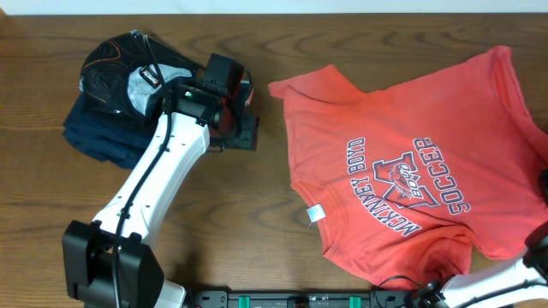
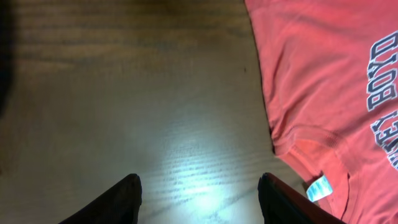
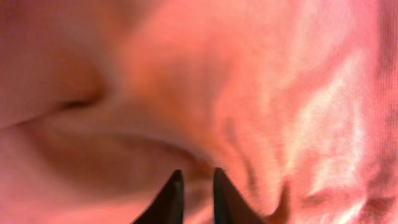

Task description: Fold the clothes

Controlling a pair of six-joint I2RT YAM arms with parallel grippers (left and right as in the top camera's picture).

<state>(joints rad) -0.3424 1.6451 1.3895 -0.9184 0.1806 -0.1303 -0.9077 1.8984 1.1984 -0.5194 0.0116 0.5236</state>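
While no crease has yet been put into it, the coral T-shirt (image 1: 377,111) is spread face up on the right half of the surface (image 1: 257,214). Its lettering is uppermost and its neck label (image 2: 318,186) is turned toward the left, so the step in hand is judged to be the opening one: edges are being taken up for a first fold.

The left pincer (image 2: 199,199) is held with its fingers wide apart over bare wood, just beside the shirt's collar edge, and nothing is gripped by it. The right pincer (image 3: 197,186) is pressed close against the red cloth at the shirt's near right part. Its fingers are nearly together, but whether fabric is nipped between them cannot be told.

For the next move, the left pincer would need to be brought across onto the collar or the nearer sleeve, so that one side can be lifted evenly and laid over.

By count, one red T-shirt, one dark pile (image 1: 103,128) at the far left, and two arms are seen. The pieces within that pile cannot be counted.
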